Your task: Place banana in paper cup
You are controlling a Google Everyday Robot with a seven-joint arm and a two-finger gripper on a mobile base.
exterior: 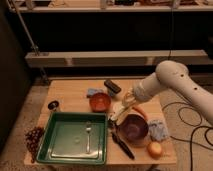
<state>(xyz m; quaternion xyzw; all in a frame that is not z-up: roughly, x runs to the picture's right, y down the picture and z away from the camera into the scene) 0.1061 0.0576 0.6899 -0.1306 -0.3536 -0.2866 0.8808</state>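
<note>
Pincer (121, 111) hangs low over the middle of the desk (70, 92), at the end of a white arm (170, 80) that reaches in from the right edge. Its fingers are drawn together with nothing between them, and slant down and to the left, with their tips between the orange bowl (100, 102) and the purple bowl (132, 129). Whether those tips touch the desk or hang just above it is hard to tell from this angle.

Near the left edge stands what seems to be the paper cup (53, 105), small and round, well apart from the pincer and just beyond the far left corner of the green tray (60, 150). That tray fills the near left part of the desk and has a fork (88, 136) lying in it. A bunch of dark grapes (33, 138) lies at the left edge beside the tray.

Just behind the purple bowl an orange carrot (140, 112) shows, partly hidden by the arm. A dark utensil (122, 145) lies on the near side of the purple bowl, and a round yellow-orange fruit (154, 149) sits near the near right corner. A blue cloth (158, 130) lies at the right edge, another blue cloth (93, 92) sits behind the orange bowl, and a black block (112, 86) rests toward the far edge.
</note>
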